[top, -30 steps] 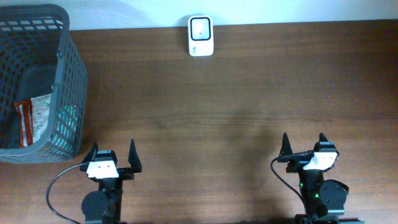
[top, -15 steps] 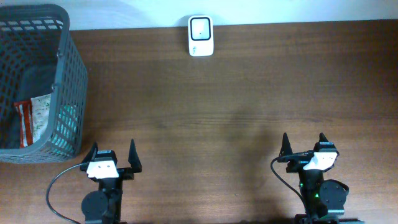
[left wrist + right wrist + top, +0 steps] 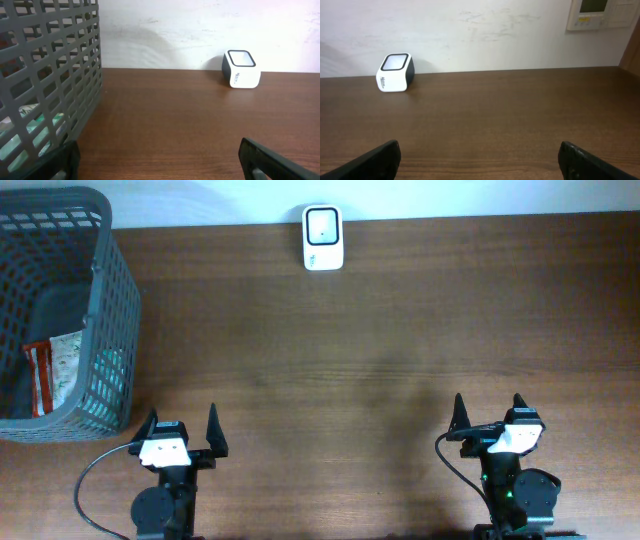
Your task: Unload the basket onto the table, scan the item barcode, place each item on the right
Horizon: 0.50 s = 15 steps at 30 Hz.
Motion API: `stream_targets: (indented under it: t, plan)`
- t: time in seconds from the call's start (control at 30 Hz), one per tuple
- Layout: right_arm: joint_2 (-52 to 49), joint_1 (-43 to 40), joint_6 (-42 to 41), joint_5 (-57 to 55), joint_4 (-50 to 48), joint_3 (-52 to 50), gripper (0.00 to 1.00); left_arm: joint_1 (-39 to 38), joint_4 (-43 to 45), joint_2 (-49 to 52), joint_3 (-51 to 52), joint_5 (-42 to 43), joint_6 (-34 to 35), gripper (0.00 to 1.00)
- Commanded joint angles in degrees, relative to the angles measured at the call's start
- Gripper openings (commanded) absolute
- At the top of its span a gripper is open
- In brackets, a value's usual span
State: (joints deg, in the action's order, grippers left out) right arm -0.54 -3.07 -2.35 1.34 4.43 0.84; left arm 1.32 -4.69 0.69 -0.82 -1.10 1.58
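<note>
Packet [image 3: 55, 367] with a red edge and pale patterned face lies at the bottom of the grey plastic basket [image 3: 112, 320], at the left end of the table, well apart from both arms; the brown wooden table [image 3: 380, 340] spans the whole overhead view, with a white wall along its far edge; the basket's lattice wall [image 3: 55, 65] fills the left of the left wrist view, pale and greenish patches of the packet showing through its holes; the left gripper [image 3: 181, 422] sits at the near edge just right of the basket, jaws spread wide, nothing between them; the right gripper [image 3: 489, 406] sits at the near edge towards the right, likewise spread and empty, its dark fingers [image 3: 592, 160] at the bottom corners of its wrist view; the small white barcode scanner [image 3: 323, 238] stands against the far edge near the middle, its window facing up.
</note>
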Motion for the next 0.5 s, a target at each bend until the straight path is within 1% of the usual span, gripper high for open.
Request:
stream_targets:
  t: [0.0, 0.03, 0.13, 0.17, 0.2, 0.23, 0.27, 0.33, 0.37, 0.4, 0.43, 0.47]
  plan:
    - [0.33, -0.37, 0.44, -0.9, 0.07, -0.52, 0.99, 0.35, 1.99, -0.35, 0.28, 0.44, 0.35, 0.99]
    - [0.33, -0.37, 0.44, -0.9, 0.07, -0.52, 0.99, 0.35, 2.49, -0.35, 0.28, 2.54, 0.35, 0.99]
    - [0.33, -0.37, 0.44, -0.9, 0.07, -0.52, 0.99, 0.35, 3.76, -0.35, 0.28, 15.3, 0.35, 0.99]
    - [0.33, -0.37, 0.44, -0.9, 0.07, -0.52, 0.99, 0.35, 7.3, -0.35, 0.28, 21.42, 0.35, 0.99]
    - [0.33, -0.37, 0.44, -0.9, 0.09, -0.52, 0.99, 0.35, 11.21, -0.35, 0.28, 25.29, 0.37, 0.99]
    - [0.33, -0.37, 0.44, -0.9, 0.09, -0.52, 0.99, 0.35, 17.22, -0.35, 0.28, 29.0, 0.35, 0.99]
    - [0.33, -0.37, 0.44, -0.9, 0.07, -0.52, 0.99, 0.35, 25.53, -0.35, 0.28, 31.34, 0.37, 0.99]
    - [0.33, -0.37, 0.44, -0.9, 0.07, -0.52, 0.99, 0.35, 39.06, -0.33, 0.0, 30.38, 0.39, 0.99]
    - [0.33, -0.37, 0.44, -0.9, 0.09, -0.52, 0.99, 0.35, 44.85, -0.28, -0.72, 26.8, 0.39, 0.99]
    - [0.33, -0.37, 0.44, -0.9, 0.07, -0.52, 0.99, 0.35, 47.89, -0.24, -2.01, 21.97, 0.87, 0.99]
    - [0.33, -0.37, 0.44, -0.9, 0.07, -0.52, 0.99, 0.35, 49.05, -0.07, -4.28, 16.55, 2.21, 0.99]
    - [0.33, -0.37, 0.44, -0.9, 0.07, -0.52, 0.99, 0.35, 48.81, 0.37, -6.88, 13.4, 2.27, 0.99]
